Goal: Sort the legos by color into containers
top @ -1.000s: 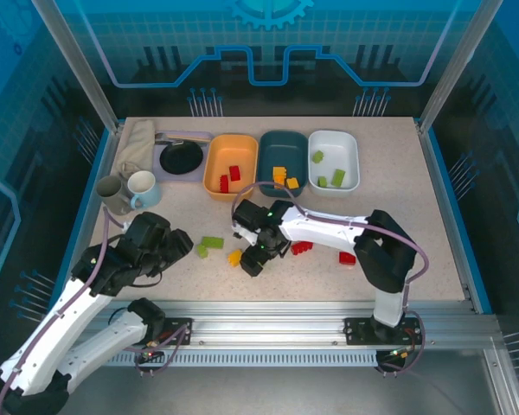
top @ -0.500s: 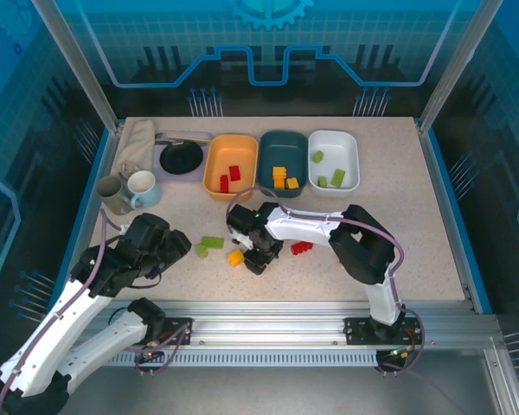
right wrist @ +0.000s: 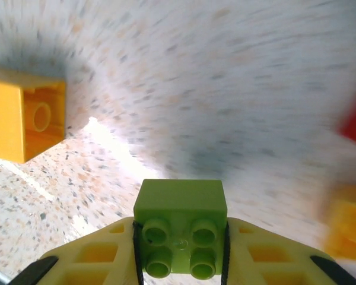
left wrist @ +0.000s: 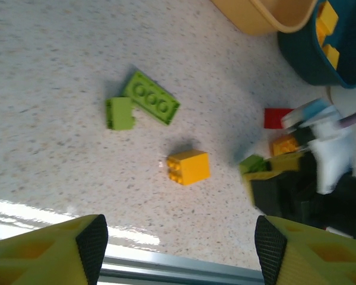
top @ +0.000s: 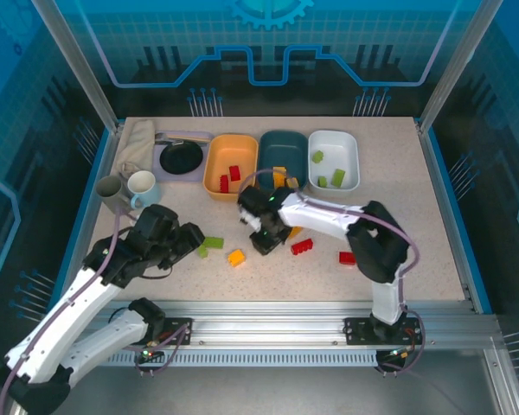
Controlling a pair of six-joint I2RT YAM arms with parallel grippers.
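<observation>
while the left end effector (top: 190, 240) hovers over the tabletop (top: 415, 225) at the lower left of the top view, its yellow fingers (left wrist: 47, 255) stand wide apart and grip nothing. just to its right lie a small light green lego (top: 201, 252) and a flat light green lego (top: 213, 242), close beside each other. further right, a yellow lego (top: 236, 257) sits alone on the speckled surface. near the middle of the frame the right end effector (top: 265, 242) points down, closed on a square light green lego (right wrist: 180, 222). the wrist view shows that brick pinched between both pads, studs toward the camera. the blurred background does not show whether it touches the tabletop. one red lego (top: 302, 246) lies just right of that end effector, and another red lego (top: 347, 258) lies further right.

across the upper part of the frame stand the containers, again left to right: the orange container (top: 242, 151) with red bricks inside, the dark teal container (top: 281, 147) with yellow bricks, and the white container (top: 342, 151) with light green bricks.
</observation>
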